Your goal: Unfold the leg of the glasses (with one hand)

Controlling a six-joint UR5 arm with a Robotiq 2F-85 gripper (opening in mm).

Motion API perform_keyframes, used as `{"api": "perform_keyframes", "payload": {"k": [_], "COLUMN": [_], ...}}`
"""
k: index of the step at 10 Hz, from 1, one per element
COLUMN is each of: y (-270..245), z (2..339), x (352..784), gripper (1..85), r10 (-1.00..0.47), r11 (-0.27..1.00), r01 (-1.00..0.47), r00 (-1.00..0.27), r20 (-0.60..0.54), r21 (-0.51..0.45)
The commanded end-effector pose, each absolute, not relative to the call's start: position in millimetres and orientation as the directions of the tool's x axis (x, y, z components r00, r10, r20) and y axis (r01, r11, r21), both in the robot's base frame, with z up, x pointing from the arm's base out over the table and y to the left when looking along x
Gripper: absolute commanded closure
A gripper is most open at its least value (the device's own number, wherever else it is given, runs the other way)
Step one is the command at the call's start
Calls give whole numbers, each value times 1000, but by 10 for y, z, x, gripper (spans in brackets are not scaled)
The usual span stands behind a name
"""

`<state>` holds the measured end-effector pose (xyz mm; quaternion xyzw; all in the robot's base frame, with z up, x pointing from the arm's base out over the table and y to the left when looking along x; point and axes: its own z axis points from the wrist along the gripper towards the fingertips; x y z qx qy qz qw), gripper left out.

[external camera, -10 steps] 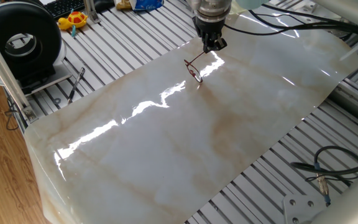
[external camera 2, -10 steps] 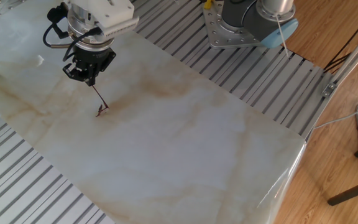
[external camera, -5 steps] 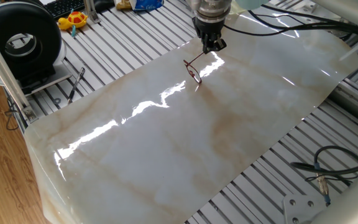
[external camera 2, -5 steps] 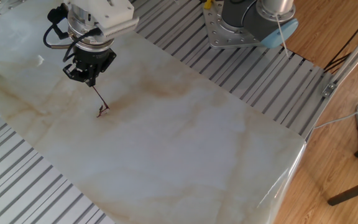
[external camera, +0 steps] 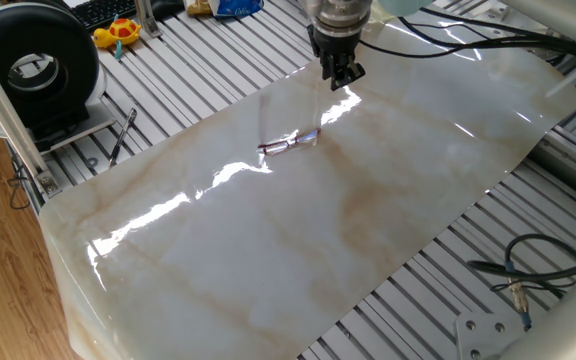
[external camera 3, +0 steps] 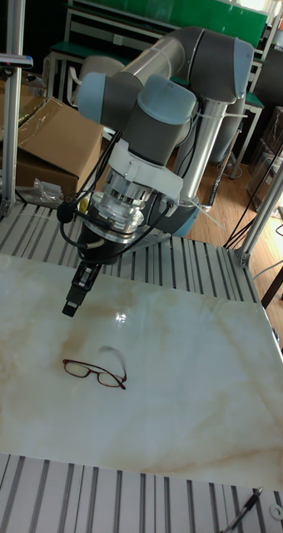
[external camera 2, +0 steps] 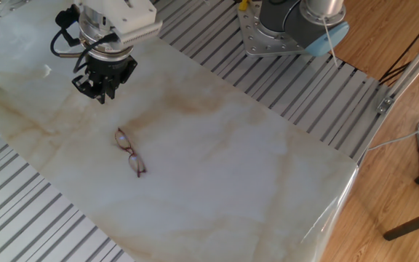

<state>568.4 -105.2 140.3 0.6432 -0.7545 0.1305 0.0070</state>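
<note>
Wire-thin reddish glasses [external camera 2: 129, 151] lie flat on glossy marble beneath empty, parted jaws.

Marble-look sheet [external camera: 298, 240] over slatted metal table [external camera: 198, 85]. Black reel [external camera: 36, 62] at table corner, black pen-like tool [external camera: 122, 135] on slats beside it. Yellow toy [external camera: 120, 33], keyboard [external camera: 103, 10] beyond. Cardboard box [external camera 3: 50, 141] behind table. Loose cables [external camera: 523, 275] on slats.
</note>
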Motion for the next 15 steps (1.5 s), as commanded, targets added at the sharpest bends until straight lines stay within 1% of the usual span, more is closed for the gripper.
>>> {"api": "perform_keyframes", "payload": {"k": [1, 3, 4, 6, 7, 9, 12, 14, 15], "y": [-1028, -1039, -1026, -1034, -1025, -915, -857, -853, -812], "z": [1422, 1492, 1506, 1482, 1468, 1375, 1192, 1158, 1149], "x": [5689, 5696, 5687, 5696, 5706, 5655, 5692, 5697, 5646], "gripper": [550, 553, 557, 583, 583, 590, 590, 597, 603], "r10": [-969, -968, -966, -962, -962, -957, -952, -944, -920], "r11": [154, 168, 196, 217, 222, 269, 300, 325, 389], "r01": [-971, -970, -965, -960, -958, -951, -944, -936, -914], "r00": [-184, -197, -220, -241, -245, -281, -306, -330, -392], "r20": [162, 157, 133, 126, 121, 67, 23, 21, 5], "r21": [-186, -178, -176, -180, -181, -151, -140, -136, -113]}}
